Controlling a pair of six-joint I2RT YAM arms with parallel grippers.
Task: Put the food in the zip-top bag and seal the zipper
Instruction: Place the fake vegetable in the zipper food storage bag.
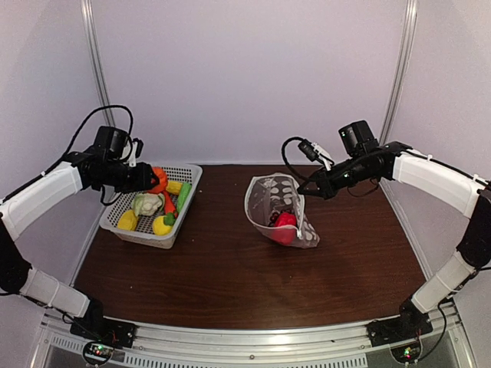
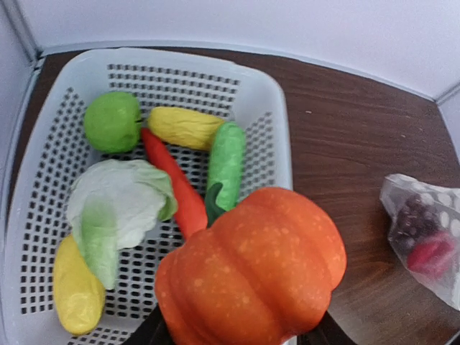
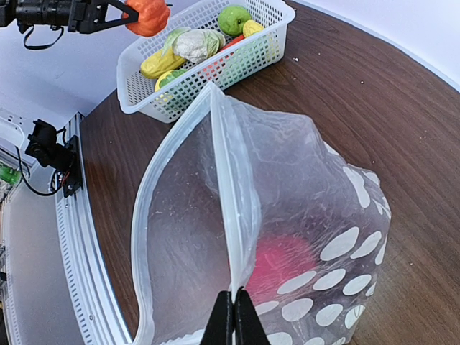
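My left gripper (image 1: 150, 179) is shut on an orange toy pumpkin (image 2: 251, 269) and holds it above the right end of the white mesh basket (image 2: 266, 100). The pumpkin also shows in the top view (image 1: 159, 179) and the right wrist view (image 3: 147, 16). The basket holds a green apple (image 2: 113, 121), corn (image 2: 184, 126), a cucumber (image 2: 227, 159), a carrot (image 2: 175, 185), a cauliflower (image 2: 118, 205) and a yellow piece (image 2: 75, 289). My right gripper (image 3: 234, 316) is shut on the zipper rim (image 3: 228, 194) of the dotted zip-top bag (image 1: 280, 208), holding its mouth open. A red piece (image 3: 280, 260) and a dark one (image 2: 417, 215) lie inside.
The basket (image 1: 123, 222) stands at the far left of the brown table (image 1: 230, 268), the bag right of centre. White walls close the back and sides. A metal rail (image 1: 253, 337) with both arm bases runs along the near edge.
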